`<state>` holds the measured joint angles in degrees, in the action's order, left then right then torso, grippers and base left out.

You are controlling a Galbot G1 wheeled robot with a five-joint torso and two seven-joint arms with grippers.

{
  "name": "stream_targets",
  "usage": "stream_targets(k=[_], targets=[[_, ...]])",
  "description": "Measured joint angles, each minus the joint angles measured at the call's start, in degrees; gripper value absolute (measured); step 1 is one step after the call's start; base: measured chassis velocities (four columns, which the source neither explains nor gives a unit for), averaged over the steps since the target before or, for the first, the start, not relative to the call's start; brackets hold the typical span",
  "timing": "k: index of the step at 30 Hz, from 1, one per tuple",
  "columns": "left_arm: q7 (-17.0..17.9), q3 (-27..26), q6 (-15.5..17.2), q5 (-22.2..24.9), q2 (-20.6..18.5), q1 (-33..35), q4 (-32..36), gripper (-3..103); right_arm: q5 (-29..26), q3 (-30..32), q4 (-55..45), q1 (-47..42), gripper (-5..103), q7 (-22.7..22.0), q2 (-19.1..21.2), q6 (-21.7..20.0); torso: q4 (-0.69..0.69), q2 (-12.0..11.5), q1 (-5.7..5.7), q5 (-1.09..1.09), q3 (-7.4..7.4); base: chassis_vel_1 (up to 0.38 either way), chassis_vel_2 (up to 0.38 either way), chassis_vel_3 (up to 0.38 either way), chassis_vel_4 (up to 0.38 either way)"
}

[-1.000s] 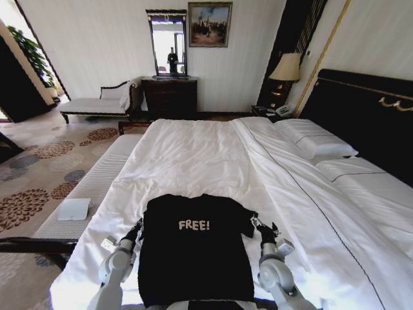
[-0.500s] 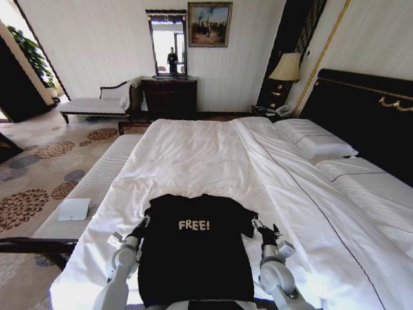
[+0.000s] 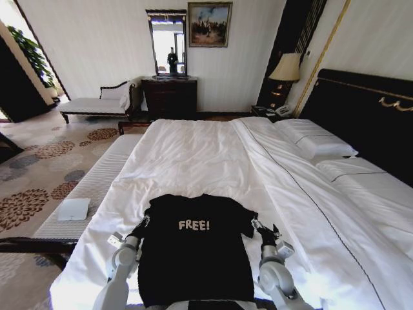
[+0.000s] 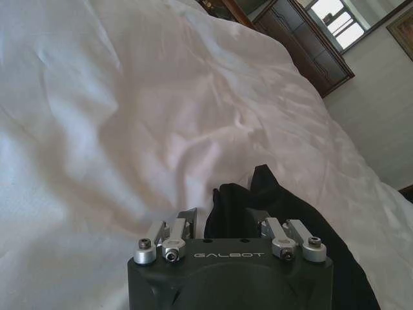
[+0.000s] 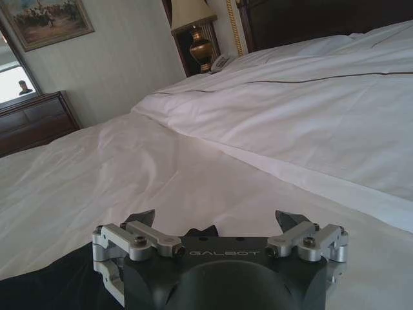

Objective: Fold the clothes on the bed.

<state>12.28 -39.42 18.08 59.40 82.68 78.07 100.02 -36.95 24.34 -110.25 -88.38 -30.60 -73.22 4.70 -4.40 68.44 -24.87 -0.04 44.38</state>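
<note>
The clothes are one black T-shirt (image 3: 193,248) with pale "FREE!" lettering. It lies flat, chest up, on the near end of the bed (image 3: 206,155), on its white duvet. My left gripper (image 3: 141,226) is at the shirt's left sleeve. In the left wrist view my left gripper (image 4: 226,216) has its jaws drawn in on a bunched fold of black sleeve (image 4: 248,197). My right gripper (image 3: 259,226) rests at the right sleeve. In the right wrist view my right gripper (image 5: 216,219) stands wide open, with the sleeve's tip (image 5: 201,230) low between the fingers and untouched.
Pillows (image 3: 316,139) and a dark headboard (image 3: 361,103) lie on the right. A padded bench (image 3: 97,184) with a white pad (image 3: 73,208) runs along the bed's left side. A chaise (image 3: 97,103), dresser (image 3: 169,97) and lamp (image 3: 287,68) stand by the far wall.
My left gripper has shifted slightly at the left sleeve and is open wider than before. The right gripper and the shirt have hardly shifted.
</note>
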Motion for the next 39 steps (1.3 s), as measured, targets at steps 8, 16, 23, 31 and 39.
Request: stream_targets(k=[8, 16, 23, 31, 39], targets=[[-0.04, 0.14, -0.08, -0.02, 0.16, -0.22, -0.45, 41, 0.51, -0.38, 0.31, 0.25, 100, 0.0, -0.37, 0.02, 0.0, 0.0, 0.0, 0.0, 0.0, 0.0, 0.0, 0.0, 0.0], [-0.13, 0.34, -0.4, -0.28, 0.3, -0.27, -1.05, 16, 0.83, -0.31, 0.74, 0.25, 100, 0.0, -0.36, 0.08, 0.0, 0.0, 0.0, 0.0, 0.0, 0.0, 0.0, 0.0, 0.0], [-0.17, 0.4, -0.5, -0.39, 0.3, -0.3, -1.32, 0, 0.96, -0.35, 0.87, 0.36, 100, 0.0, -0.4, 0.11, 0.0, 0.0, 0.0, 0.0, 0.0, 0.0, 0.0, 0.0, 0.0], [-0.11, -0.34, -0.58, -0.33, -0.11, -0.32, -0.33, 0, 1.01, -0.35, 1.0, 0.37, 100, -0.01, -0.36, 0.15, 0.0, 0.0, 0.0, 0.0, 0.0, 0.0, 0.0, 0.0, 0.0], [-0.05, -2.31, -0.69, 0.12, -1.65, 1.04, 2.36, 0, 1.04, -0.42, 1.28, 0.63, 100, -0.01, -0.37, 0.18, 0.0, 0.0, 0.0, 0.0, 0.0, 0.0, 0.0, 0.0, 0.0]])
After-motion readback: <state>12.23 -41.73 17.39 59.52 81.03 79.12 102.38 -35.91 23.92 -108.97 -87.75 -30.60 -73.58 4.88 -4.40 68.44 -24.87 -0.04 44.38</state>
